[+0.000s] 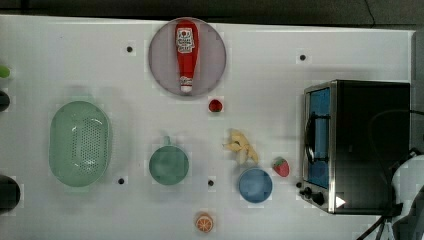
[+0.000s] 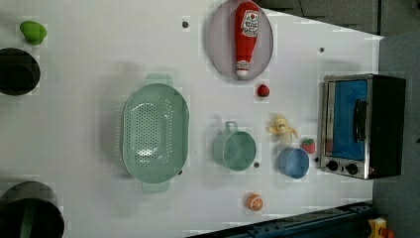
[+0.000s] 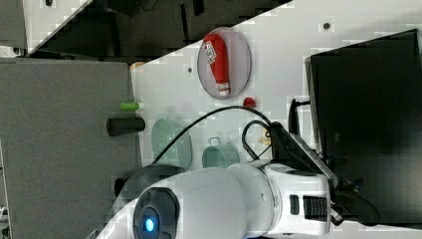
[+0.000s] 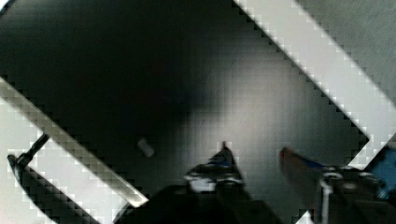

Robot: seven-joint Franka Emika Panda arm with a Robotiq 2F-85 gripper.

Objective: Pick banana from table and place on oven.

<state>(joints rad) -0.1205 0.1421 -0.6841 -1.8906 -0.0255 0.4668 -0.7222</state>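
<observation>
pale-yellow banana (image 1: 241,146) lies on the white bench (image 1: 100,60), between blue bowl (image 1: 255,185) and cherry (image 1: 215,105), long axis slanting toward the bowl; hand (image 4: 254,161), fingers parted and empty, hangs over the black oven (image 1: 372,145) top; banana sits toward the top view's left of it

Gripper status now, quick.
Gripper: open, holding nothing, fingers spread above the oven's black top. The banana lies on the table.
</observation>
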